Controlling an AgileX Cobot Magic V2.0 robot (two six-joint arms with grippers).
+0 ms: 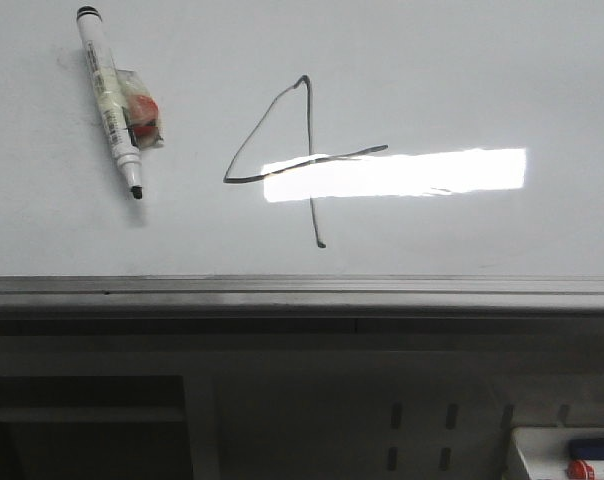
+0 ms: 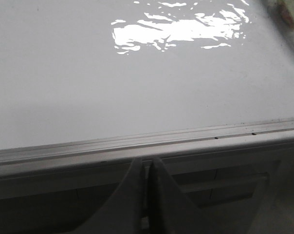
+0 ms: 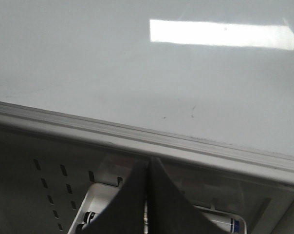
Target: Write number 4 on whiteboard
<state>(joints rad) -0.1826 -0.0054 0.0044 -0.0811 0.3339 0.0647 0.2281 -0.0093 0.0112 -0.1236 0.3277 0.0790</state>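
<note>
The number 4 [image 1: 302, 150] is drawn in thin black lines in the middle of the whiteboard [image 1: 482, 80], with a slanted left stroke, a wavy crossbar and a long stem. A white marker pen [image 1: 109, 98] with an orange-and-clear tag lies on the board at the upper left, its tip uncapped. My left gripper [image 2: 146, 163] is shut and empty, below the board's grey edge rail [image 2: 137, 144]. My right gripper [image 3: 148, 163] is shut and empty, below the rail [image 3: 137, 134]. Neither gripper shows in the front view.
A bright lamp glare [image 1: 392, 173] lies across the crossbar. Below the rail is a grey perforated panel [image 1: 422, 430]. A white tray [image 1: 567, 455] with markers sits at the lower right; it also shows in the right wrist view [image 3: 101, 204].
</note>
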